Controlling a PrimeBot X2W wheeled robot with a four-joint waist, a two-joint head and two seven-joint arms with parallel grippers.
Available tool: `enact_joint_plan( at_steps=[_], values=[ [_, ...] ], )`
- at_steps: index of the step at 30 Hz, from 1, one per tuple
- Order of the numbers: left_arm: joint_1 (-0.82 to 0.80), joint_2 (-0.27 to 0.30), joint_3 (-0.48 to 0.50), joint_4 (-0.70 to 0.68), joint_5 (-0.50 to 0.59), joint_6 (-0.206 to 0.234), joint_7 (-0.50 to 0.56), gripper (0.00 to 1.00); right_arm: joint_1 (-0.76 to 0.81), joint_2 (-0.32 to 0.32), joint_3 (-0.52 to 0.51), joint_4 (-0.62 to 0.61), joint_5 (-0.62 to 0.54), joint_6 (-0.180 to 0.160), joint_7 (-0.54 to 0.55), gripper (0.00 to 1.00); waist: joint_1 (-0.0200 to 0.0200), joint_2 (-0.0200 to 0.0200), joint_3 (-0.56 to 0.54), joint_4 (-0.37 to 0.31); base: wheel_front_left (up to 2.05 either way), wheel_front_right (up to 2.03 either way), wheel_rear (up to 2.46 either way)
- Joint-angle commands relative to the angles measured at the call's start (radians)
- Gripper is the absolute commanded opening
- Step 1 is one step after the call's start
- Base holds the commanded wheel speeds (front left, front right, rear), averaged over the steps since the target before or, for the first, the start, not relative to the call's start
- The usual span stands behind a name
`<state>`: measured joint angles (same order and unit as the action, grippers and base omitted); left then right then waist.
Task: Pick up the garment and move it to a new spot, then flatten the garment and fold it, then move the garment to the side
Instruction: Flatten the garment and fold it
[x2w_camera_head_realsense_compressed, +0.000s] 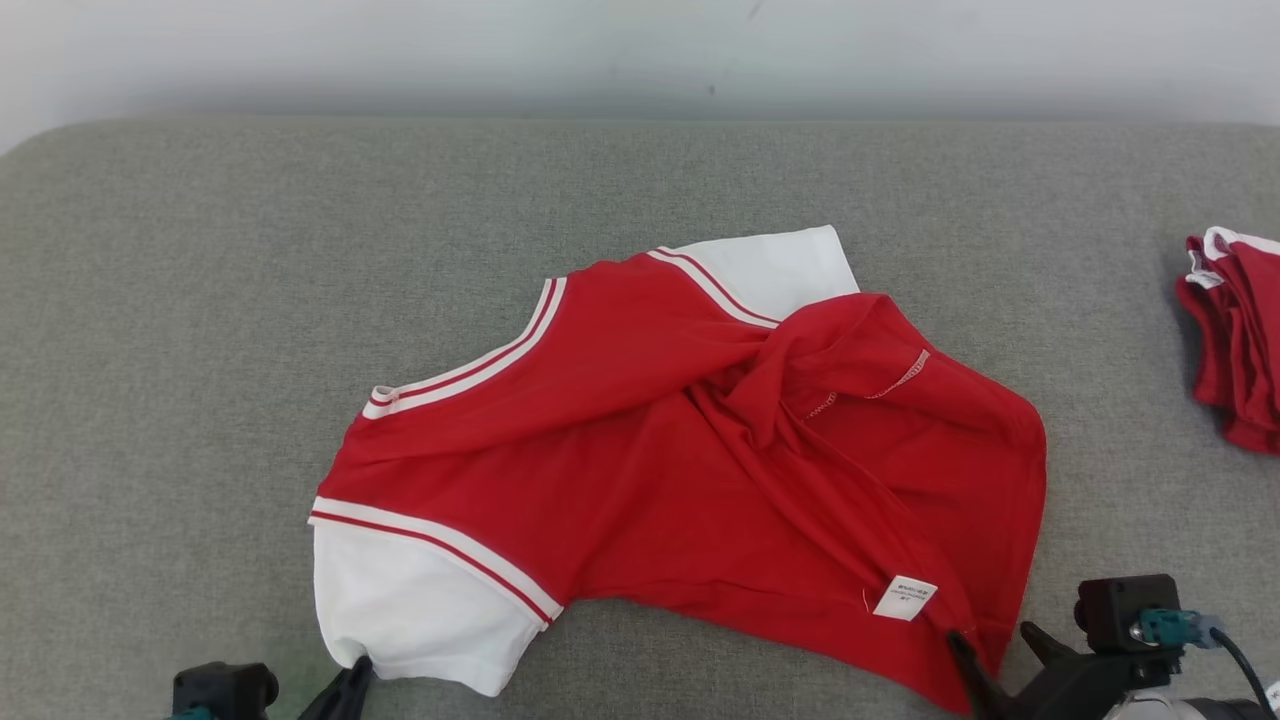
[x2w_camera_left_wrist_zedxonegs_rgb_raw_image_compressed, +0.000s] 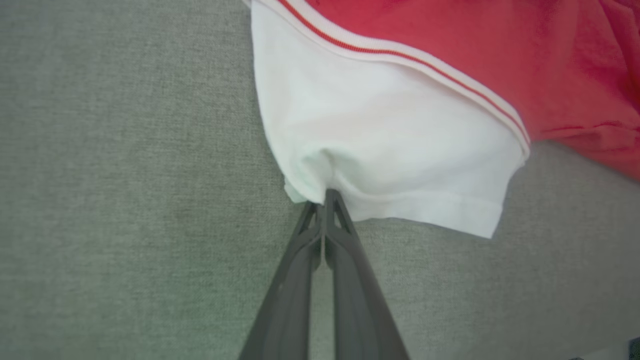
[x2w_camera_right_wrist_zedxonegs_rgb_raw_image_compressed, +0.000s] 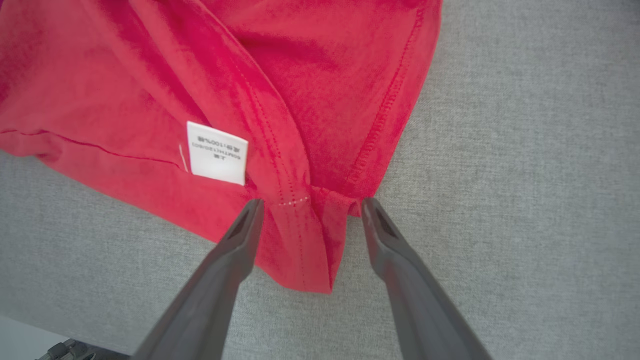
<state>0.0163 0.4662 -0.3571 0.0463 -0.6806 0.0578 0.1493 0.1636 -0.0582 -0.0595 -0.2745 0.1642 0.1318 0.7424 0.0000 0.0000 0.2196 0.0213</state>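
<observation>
A red garment (x2w_camera_head_realsense_compressed: 650, 450) with white sleeves lies rumpled and partly twisted in the middle of the grey table (x2w_camera_head_realsense_compressed: 200, 300). My left gripper (x2w_camera_head_realsense_compressed: 355, 668) sits at the lower left, shut on the hem of the near white sleeve (x2w_camera_left_wrist_zedxonegs_rgb_raw_image_compressed: 380, 135). The cloth puckers at the closed tips of the left gripper (x2w_camera_left_wrist_zedxonegs_rgb_raw_image_compressed: 325, 197). At the lower right, my right gripper (x2w_camera_head_realsense_compressed: 995, 640) stands open. In the right wrist view the right gripper (x2w_camera_right_wrist_zedxonegs_rgb_raw_image_compressed: 310, 205) straddles the garment's red hem corner (x2w_camera_right_wrist_zedxonegs_rgb_raw_image_compressed: 305, 250), one finger on each side. A white care label (x2w_camera_right_wrist_zedxonegs_rgb_raw_image_compressed: 217, 152) lies just left of it.
A stack of folded red garments (x2w_camera_head_realsense_compressed: 1235, 340) rests at the table's right edge. A pale wall (x2w_camera_head_realsense_compressed: 640, 50) runs behind the table's far edge. Bare grey surface lies to the garment's left and behind it.
</observation>
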Motion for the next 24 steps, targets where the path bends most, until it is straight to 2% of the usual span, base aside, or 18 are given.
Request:
enact_joint_plan(
  at_steps=[1, 7, 9, 11, 12, 17, 18, 19, 20, 24],
  values=[
    [-0.02, -0.005, -0.005, 0.004, -0.006, -0.006, -0.007, 0.0, -0.021, 0.004, 0.009, 0.009, -0.012, -0.002, -0.02, 1.0, 0.0, 0.0, 0.002, -0.005, 0.0, 0.0, 0.0],
    [-0.029, -0.01, -0.01, 0.015, -0.009, -0.013, -0.01, 0.0, -0.049, 0.003, 0.033, 0.03, -0.026, -0.002, -0.036, 0.96, 0.0, 0.0, 0.009, -0.007, 0.0, 0.0, 0.0],
    [-0.034, -0.012, -0.01, 0.019, -0.01, -0.015, -0.013, 0.0, -0.069, 0.002, 0.039, 0.049, -0.03, -0.002, -0.042, 0.86, 0.0, 0.0, 0.014, -0.006, 0.0, 0.0, 0.0],
    [-0.039, -0.013, -0.011, 0.024, -0.014, -0.02, -0.015, 0.0, -0.08, -0.001, 0.049, 0.07, -0.033, -0.002, -0.041, 0.62, 0.0, 0.0, 0.019, -0.002, 0.0, 0.0, 0.0],
    [-0.042, -0.015, -0.012, 0.028, -0.016, -0.022, -0.018, 0.0, -0.088, -0.001, 0.051, 0.09, -0.026, -0.002, -0.032, 0.46, 0.0, 0.0, 0.021, 0.004, 0.0, 0.0, 0.0],
    [-0.04, -0.014, -0.011, 0.039, -0.023, -0.028, -0.026, 0.0, -0.081, 0.002, 0.041, 0.105, -0.028, -0.002, -0.03, 0.47, 0.0, 0.0, 0.023, 0.009, 0.0, 0.0, 0.0],
    [-0.04, -0.014, -0.011, 0.042, -0.024, -0.028, -0.027, 0.0, -0.074, 0.003, 0.036, 0.104, -0.026, -0.002, -0.025, 0.61, 0.0, 0.0, 0.023, 0.009, 0.0, 0.0, 0.0],
    [-0.04, -0.014, -0.01, 0.043, -0.024, -0.028, -0.028, 0.0, -0.068, 0.003, 0.032, 0.102, -0.025, -0.002, -0.024, 0.71, 0.0, 0.0, 0.023, 0.009, 0.0, 0.0, 0.0],
    [-0.04, -0.014, -0.009, 0.045, -0.026, -0.029, -0.029, 0.0, -0.065, 0.005, 0.029, 0.098, -0.026, -0.002, -0.023, 0.72, 0.0, 0.0, 0.023, 0.008, 0.0, 0.0, 0.0],
    [-0.046, -0.014, -0.011, 0.05, -0.031, -0.031, -0.033, 0.0, -0.062, 0.007, 0.022, 0.09, -0.029, -0.002, -0.015, 0.66, 0.0, 0.0, 0.023, 0.003, 0.0, 0.0, 0.0]
  ],
)
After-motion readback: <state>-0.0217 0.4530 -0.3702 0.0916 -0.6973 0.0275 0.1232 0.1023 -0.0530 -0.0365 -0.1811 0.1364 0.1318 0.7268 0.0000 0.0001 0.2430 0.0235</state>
